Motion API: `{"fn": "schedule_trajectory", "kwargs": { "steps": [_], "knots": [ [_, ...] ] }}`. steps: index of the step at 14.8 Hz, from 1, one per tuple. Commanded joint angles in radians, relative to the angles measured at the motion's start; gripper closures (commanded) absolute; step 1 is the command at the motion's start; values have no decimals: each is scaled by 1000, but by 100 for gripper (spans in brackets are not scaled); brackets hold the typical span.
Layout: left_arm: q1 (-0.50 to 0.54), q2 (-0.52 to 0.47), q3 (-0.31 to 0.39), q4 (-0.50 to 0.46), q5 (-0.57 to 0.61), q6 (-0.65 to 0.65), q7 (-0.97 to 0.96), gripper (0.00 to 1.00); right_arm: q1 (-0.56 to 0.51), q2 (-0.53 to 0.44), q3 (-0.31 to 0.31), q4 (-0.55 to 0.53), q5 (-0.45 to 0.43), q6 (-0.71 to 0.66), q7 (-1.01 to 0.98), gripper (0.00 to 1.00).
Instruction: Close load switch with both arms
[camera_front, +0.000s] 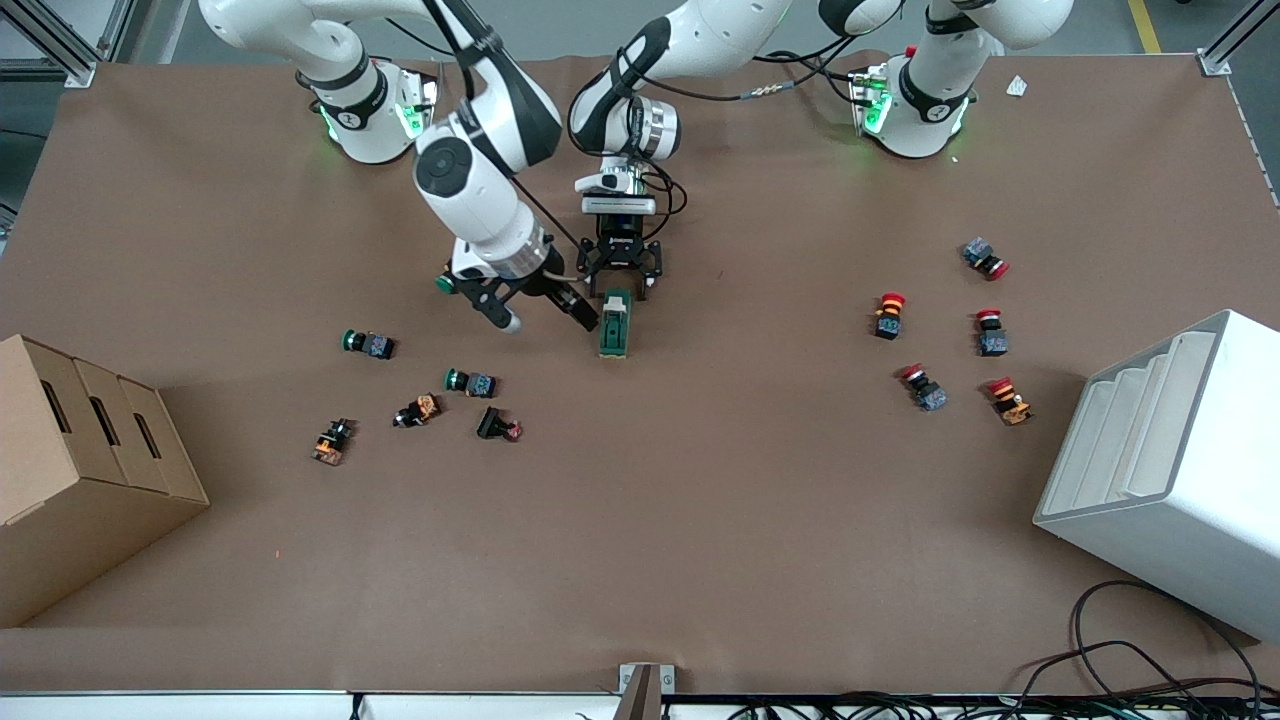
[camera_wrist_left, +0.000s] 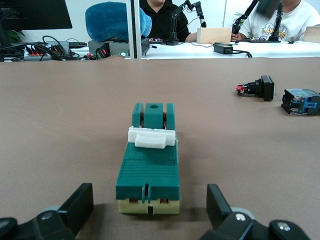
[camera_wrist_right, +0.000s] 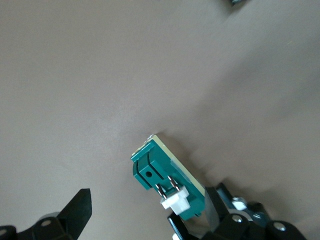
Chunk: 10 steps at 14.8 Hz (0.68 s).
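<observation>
Nearest the front edge, bare bench (camera_front: 640, 560). Mid-bench, the left gripper (camera_front: 620, 272) straddles the load switch's (camera_front: 615, 324) end, fingers apart, unclamped. Right gripper (camera_front: 545, 312), also spread, sits beside it. Approach step, I judge; next, clamp, then press the white lever (camera_wrist_left: 151, 137). Long axis runs front-to-back, lever toward the back edge.

My left tool (camera_front: 621, 285) straddles one end of the load switch (camera_front: 614, 324) lying mid-tabletop (camera_front: 700, 520), my right tool (camera_front: 545, 312) just beside it toward the right arm's end.
</observation>
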Motion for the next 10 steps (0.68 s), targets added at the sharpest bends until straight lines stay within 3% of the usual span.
{"fn": "schedule_trajectory", "kwargs": {
  "steps": [1,6,10],
  "knots": [
    [-4,49,9,3,-3,8,-33,0,67,65,-11,8,76,59,1,0],
    [-4,51,9,3,-3,8,-33,0,144,113,-12,17,179,94,7,0],
    [-4,51,9,3,-3,8,-33,0,159,140,-12,42,191,93,33,0]
  ]
}}
